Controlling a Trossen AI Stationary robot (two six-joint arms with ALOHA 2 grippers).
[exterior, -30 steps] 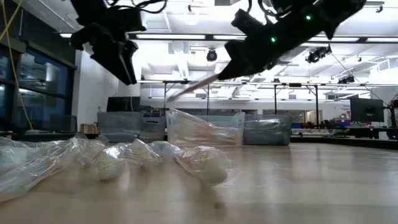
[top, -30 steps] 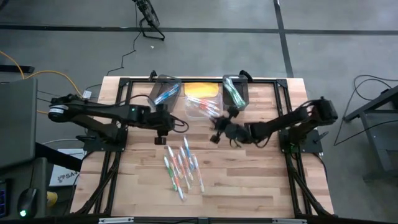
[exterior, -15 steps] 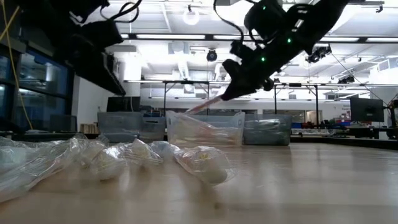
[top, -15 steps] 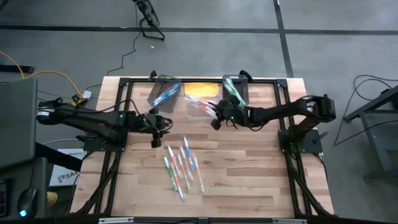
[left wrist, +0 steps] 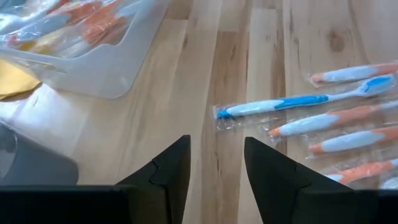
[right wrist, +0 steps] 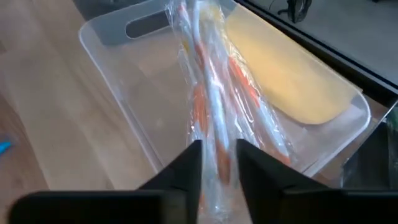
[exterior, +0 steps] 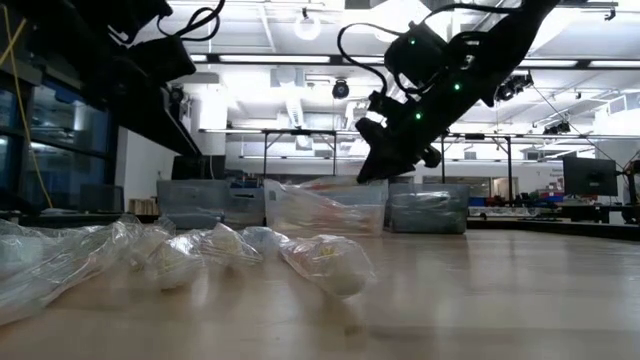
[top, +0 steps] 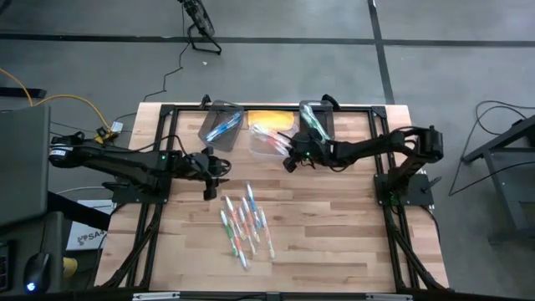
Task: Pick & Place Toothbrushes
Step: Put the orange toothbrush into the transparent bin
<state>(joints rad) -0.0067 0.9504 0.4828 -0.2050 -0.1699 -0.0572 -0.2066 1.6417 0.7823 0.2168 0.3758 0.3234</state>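
Several wrapped toothbrushes (top: 245,221) lie loose on the wood table's middle, with orange, blue and green handles. My left gripper (top: 211,177) hangs open just left of the pile; in its wrist view the fingers (left wrist: 214,146) stand over bare wood beside a blue toothbrush (left wrist: 292,102). My right gripper (top: 288,160) hovers open over the near end of the clear bin (right wrist: 118,68). An orange-and-white wrapped toothbrush (right wrist: 211,93) shows between and beyond its fingers, lying with others of that colour in the bin.
A dark bin (top: 219,125) with blue toothbrushes stands at the far left and another (top: 318,121) with green ones at the far right. A yellow sheet (right wrist: 292,81) lies behind the clear bin. Bare wood lies along the table's near side.
My right gripper has swung toward the table's far side, from beside the bins to over the clear bin, and sunk a little. The toothbrush that stuck out of its fingers no longer hangs below it. My left gripper has stayed nearly in place.
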